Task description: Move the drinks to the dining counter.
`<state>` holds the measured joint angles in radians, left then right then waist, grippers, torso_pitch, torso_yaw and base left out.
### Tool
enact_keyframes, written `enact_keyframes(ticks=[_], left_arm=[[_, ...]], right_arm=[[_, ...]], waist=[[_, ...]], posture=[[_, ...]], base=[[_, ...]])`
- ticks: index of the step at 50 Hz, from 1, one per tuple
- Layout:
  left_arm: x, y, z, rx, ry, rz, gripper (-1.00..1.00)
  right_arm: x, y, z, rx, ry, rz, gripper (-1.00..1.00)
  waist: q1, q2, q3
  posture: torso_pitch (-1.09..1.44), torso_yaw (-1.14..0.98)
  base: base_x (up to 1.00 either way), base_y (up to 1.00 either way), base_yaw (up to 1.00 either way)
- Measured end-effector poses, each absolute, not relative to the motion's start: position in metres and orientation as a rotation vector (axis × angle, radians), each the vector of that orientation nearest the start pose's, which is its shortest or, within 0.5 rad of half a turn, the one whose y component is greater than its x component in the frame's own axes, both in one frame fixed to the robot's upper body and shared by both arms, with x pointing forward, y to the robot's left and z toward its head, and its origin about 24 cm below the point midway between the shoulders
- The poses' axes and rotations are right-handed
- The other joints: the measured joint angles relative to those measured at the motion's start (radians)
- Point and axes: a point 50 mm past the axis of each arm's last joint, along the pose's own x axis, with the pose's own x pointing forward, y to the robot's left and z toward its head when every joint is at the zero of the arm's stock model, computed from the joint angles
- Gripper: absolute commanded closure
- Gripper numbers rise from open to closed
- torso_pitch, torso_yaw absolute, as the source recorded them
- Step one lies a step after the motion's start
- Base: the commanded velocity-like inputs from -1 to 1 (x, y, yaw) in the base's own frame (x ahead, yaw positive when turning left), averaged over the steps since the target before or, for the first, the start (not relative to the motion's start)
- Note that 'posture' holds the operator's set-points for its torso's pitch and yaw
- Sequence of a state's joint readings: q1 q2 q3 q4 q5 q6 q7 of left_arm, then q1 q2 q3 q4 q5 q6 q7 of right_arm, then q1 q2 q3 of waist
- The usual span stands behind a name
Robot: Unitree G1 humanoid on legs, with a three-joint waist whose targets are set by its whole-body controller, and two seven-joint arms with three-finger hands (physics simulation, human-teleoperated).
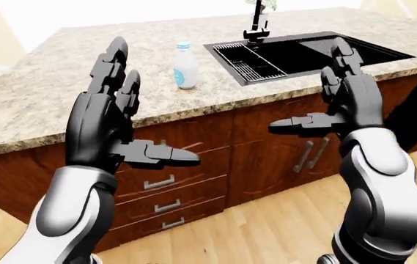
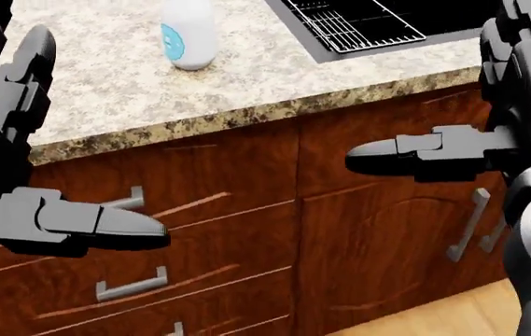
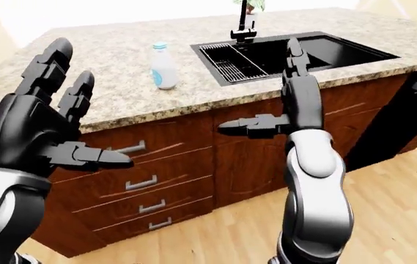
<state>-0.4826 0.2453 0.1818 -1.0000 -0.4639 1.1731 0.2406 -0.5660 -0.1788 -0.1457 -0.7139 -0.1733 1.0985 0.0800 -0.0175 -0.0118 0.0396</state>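
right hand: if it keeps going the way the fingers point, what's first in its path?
Probably the sink: the right hand points up-view toward the basin beyond the counter edge. The bottle sits well left of that line. Depth is uncertain.

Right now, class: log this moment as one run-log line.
bottle: upright on counter, left of sink | left hand: open, empty | right hand: open, empty | drink: not grasped

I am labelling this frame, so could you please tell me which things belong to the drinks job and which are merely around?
Job:
- milk bottle
- left robot hand
- right robot hand

Merely around:
- sink
- faucet
- drawers
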Motion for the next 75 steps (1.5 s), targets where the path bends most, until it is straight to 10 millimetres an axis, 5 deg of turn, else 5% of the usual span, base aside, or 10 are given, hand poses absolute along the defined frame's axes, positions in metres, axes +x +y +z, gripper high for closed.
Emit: enact_keyframes(ticks=[8,12,21,31,35,39,48,62,64,75], left_arm=[[0.223,0.142,0.252,0.038,-0.327,-0.102,-1.00],[0.230,0.143,0.244,0.043,-0.282,-0.075,-1.00],[0.227,0.142,0.252,0.042,-0.330,-0.071,-1.00],[0.224,0.141,0.253,0.044,-0.330,-0.095,-1.00],[0.224,0.142,0.255,0.048,-0.336,-0.089,-1.00],[0.225,0.147,0.250,0.046,-0.307,-0.059,-1.00],[0.224,0.144,0.254,0.047,-0.334,-0.068,-1.00],[0.223,0.139,0.253,0.048,-0.333,-0.106,-1.00],[0.225,0.142,0.248,0.050,-0.303,-0.085,-1.00],[0.222,0.144,0.253,0.050,-0.343,-0.068,-1.00]], right_arm=[[0.266,-0.178,0.238,-0.191,-0.197,-0.128,-1.00],[0.268,-0.175,0.226,-0.182,-0.156,-0.092,-1.00],[0.260,-0.173,0.243,-0.198,-0.249,-0.097,-1.00],[0.258,-0.176,0.242,-0.196,-0.232,-0.121,-1.00],[0.257,-0.174,0.244,-0.193,-0.242,-0.112,-1.00],[0.259,-0.169,0.238,-0.191,-0.211,-0.078,-1.00],[0.257,-0.168,0.244,-0.194,-0.256,-0.086,-1.00],[0.257,-0.171,0.243,-0.201,-0.241,-0.120,-1.00],[0.256,-0.166,0.241,-0.190,-0.220,-0.084,-1.00],[0.252,-0.162,0.251,-0.196,-0.286,-0.063,-1.00]], waist=[[0.007,0.139,0.026],[0.017,0.107,0.031],[0.011,-0.041,-0.008],[-0.001,0.060,0.032],[0.017,0.115,0.019],[0.015,0.093,0.012],[0.016,-0.039,-0.009],[0.014,0.092,0.029],[0.027,0.062,0.052],[0.044,-0.047,0.022]], posture=[[0.00,0.00],[0.00,0.00],[0.00,0.00],[0.00,0.00],[0.00,0.00],[0.00,0.00],[0.00,0.00],[0.00,0.00],[0.00,0.00],[0.00,0.00]], base=[[0.00,0.00,-1.00],[0.00,0.00,-1.00],[0.00,0.00,-1.00],[0.00,0.00,-1.00],[0.00,0.00,-1.00],[0.00,0.00,-1.00],[0.00,0.00,-1.00],[0.05,-0.04,-0.56],[0.44,0.00,0.00],[0.45,0.00,0.00]])
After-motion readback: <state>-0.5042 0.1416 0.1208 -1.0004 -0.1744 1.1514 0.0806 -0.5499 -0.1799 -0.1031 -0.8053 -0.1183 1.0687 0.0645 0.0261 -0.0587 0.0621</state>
